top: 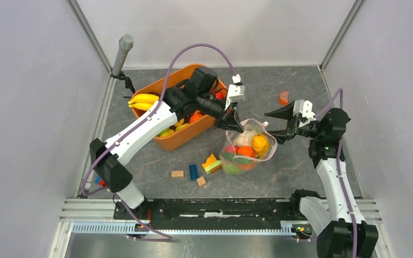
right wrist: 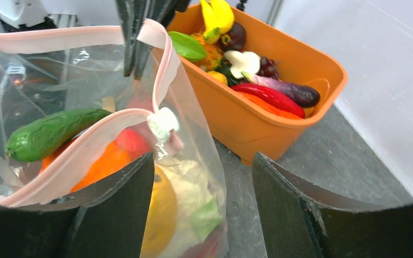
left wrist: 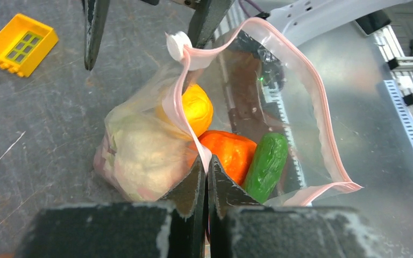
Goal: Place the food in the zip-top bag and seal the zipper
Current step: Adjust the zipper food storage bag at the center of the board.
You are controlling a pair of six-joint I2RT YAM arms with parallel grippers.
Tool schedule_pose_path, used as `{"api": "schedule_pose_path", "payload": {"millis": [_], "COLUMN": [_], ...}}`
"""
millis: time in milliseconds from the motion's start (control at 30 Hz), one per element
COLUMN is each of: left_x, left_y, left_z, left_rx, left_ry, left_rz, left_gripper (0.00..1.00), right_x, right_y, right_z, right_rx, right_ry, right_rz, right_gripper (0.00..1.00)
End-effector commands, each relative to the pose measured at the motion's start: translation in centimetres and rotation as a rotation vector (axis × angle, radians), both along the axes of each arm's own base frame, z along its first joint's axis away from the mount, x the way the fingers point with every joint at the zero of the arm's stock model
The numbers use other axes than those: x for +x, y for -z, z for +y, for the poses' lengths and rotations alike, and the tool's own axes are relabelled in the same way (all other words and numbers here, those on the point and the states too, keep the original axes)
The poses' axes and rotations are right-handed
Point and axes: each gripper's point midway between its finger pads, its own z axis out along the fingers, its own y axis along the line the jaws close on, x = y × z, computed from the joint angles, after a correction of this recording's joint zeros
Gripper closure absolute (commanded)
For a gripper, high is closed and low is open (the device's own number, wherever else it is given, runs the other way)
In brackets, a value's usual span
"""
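Observation:
The clear zip-top bag (top: 247, 149) lies on the table right of the orange tub, its mouth held wide. Food shows through it: a green cucumber (left wrist: 267, 165), an orange pepper (left wrist: 230, 153), a yellow-orange fruit (left wrist: 196, 109) and a pale cauliflower (left wrist: 140, 156). My left gripper (left wrist: 208, 171) is shut on the pink zipper (left wrist: 175, 107) strip at the back left side of the mouth. The white slider (right wrist: 163, 123) sits at the strip's other end. My right gripper (right wrist: 201, 199) stands open round that corner of the bag, and the slider is just beyond its fingertips. More food (right wrist: 271, 95) fills the tub.
The orange tub (top: 180, 138) stands left of the bag with bananas (top: 142, 101) at its far end. Several small blocks (top: 193, 172) lie in front of it, with a yellow one (left wrist: 20, 36) by the bag. An orange half-disc (top: 283, 98) lies at the back right. A microphone (top: 122, 51) stands at the back left.

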Motion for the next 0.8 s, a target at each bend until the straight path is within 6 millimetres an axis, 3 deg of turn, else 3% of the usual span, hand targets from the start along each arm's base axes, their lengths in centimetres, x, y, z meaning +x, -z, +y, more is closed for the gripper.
{"api": "schedule_pose_path", "payload": {"millis": [0, 233, 400, 500, 567, 600, 667, 767], "left_x": [-1.9, -2.9, -3.0, -3.0, -3.1, -3.2, -3.4, -3.9], "left_y": [-5.0, -6.3, -6.0, -5.7, -5.7, -5.6, -5.6, -5.7], "left_z": [0.0, 0.1, 0.2, 0.1, 0.1, 0.0, 0.0, 0.1], "left_rx": [-0.147, -0.176, -0.173, -0.171, -0.174, -0.176, -0.181, -0.192], "left_ry": [0.145, 0.192, 0.198, 0.207, 0.218, 0.225, 0.244, 0.277], "left_rz": [-0.051, -0.021, -0.008, 0.003, 0.011, 0.017, 0.034, 0.062], "left_gripper": [0.98, 0.98, 0.98, 0.98, 0.98, 0.98, 0.98, 0.98], "right_x": [-2.4, -3.4, -4.2, -5.0, -5.5, -5.6, -5.7, -5.5], "right_y": [-1.2, -1.2, -1.2, -1.8, -2.3, -2.4, -2.6, -2.5], "right_z": [0.6, 0.7, 0.8, 0.9, 1.1, 1.1, 1.2, 1.1], "right_rx": [-0.048, -0.043, -0.047, -0.053, -0.057, -0.057, -0.058, -0.056], "right_ry": [-0.15, -0.17, -0.172, -0.177, -0.183, -0.185, -0.185, -0.185], "right_rz": [-0.094, -0.052, -0.06, -0.081, -0.099, -0.101, -0.105, -0.093], "right_gripper": [0.29, 0.45, 0.68, 0.7, 0.7, 0.66, 0.49, 0.43]}}
